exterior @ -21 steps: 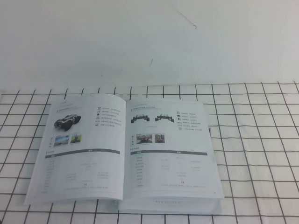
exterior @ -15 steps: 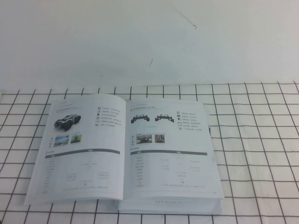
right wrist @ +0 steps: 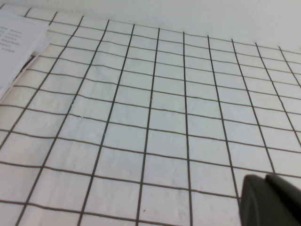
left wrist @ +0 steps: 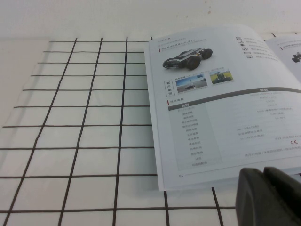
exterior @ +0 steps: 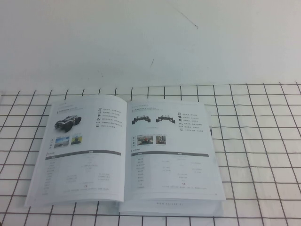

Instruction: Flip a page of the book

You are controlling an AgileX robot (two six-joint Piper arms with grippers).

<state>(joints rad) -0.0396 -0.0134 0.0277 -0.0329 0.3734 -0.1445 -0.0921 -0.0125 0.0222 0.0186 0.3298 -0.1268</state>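
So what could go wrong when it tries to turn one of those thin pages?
1. The thin white page with two dark chassis lies flat on a thick stack, so a gripper might catch several sheets or crease it.
2. The thick white paperback book rests loose on the checked cloth; a push could slide it.
3. Neither arm shows in the high view. The left gripper sits by the book's near corner and the right gripper, shut, over bare cloth: both start away from that page.

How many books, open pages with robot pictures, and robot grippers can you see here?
Books: 1, the book, lying open on the checked cloth.
Open pages showing: 2, the left-hand page and the page on the right.
Grippers: 2, left gripper near the book's corner, right gripper over bare cloth.
Total: 5
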